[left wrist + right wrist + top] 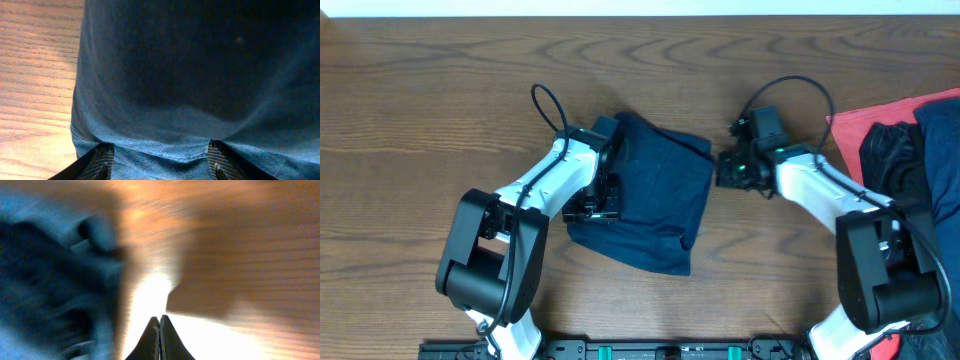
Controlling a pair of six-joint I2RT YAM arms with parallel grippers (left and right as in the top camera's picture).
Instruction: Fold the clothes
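The dark navy shorts (660, 195) lie in a folded bundle on the table's middle. My left gripper (604, 192) sits at the bundle's left edge. In the left wrist view its fingers (161, 161) are spread wide, with a stitched hem of the shorts (190, 90) lying between them. My right gripper (725, 168) is just right of the shorts, apart from them. In the right wrist view its fingers (160, 330) are pressed together and empty over bare wood, and the shorts (50, 280) show blurred at the left.
A bright red cloth (855, 128), a shiny black crinkled garment (890, 150) and a blue garment (942, 140) are piled at the table's right edge. The wooden table (420, 120) extends to the left and to the far side.
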